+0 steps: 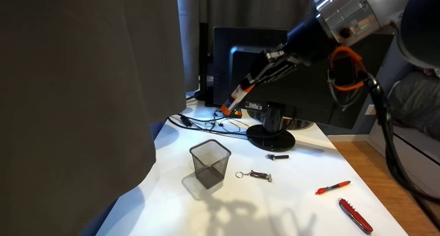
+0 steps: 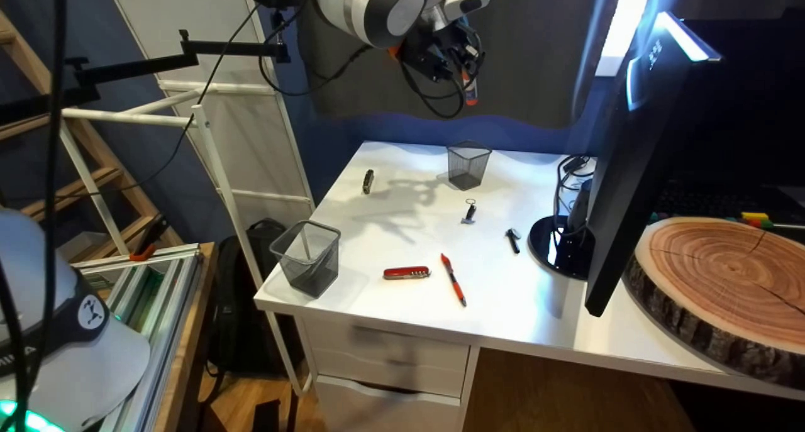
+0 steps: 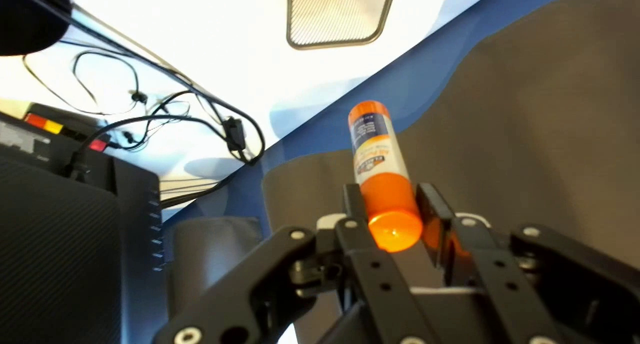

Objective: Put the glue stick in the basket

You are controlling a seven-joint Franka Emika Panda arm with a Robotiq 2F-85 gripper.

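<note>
Black two-fingered claw: fingers pinch the short white cylindrical glue stick, orange at both ends, by its longer orange section. Stick is airborne, well above the white, flat-topped counter. Long axis, tilted, runs out ahead of the claw; in both exterior views the free end hangs lower than the held end.

Relation that governs the move: the black wire-mesh basket, square-mouthed and tapering to its base, stands near the counter edge beside the grey-brown fabric curtain, lower than the stick and well apart from it. Wrist view: its rim, cut by the view's border, lies beyond the stick's free end, on the counter side of that edge; the free end shows against the blue wall outside it. Exact offset cannot be told.

Judgement: carrying step; release not yet due. Next: travel toward the mouth, bring the axis steeper, lower. Risk: a slanted free end catching the rim.

Second basket, also dark wire mesh, stands at the counter corner above the white drawers; farther from the claw, so presumed not the target.
</note>
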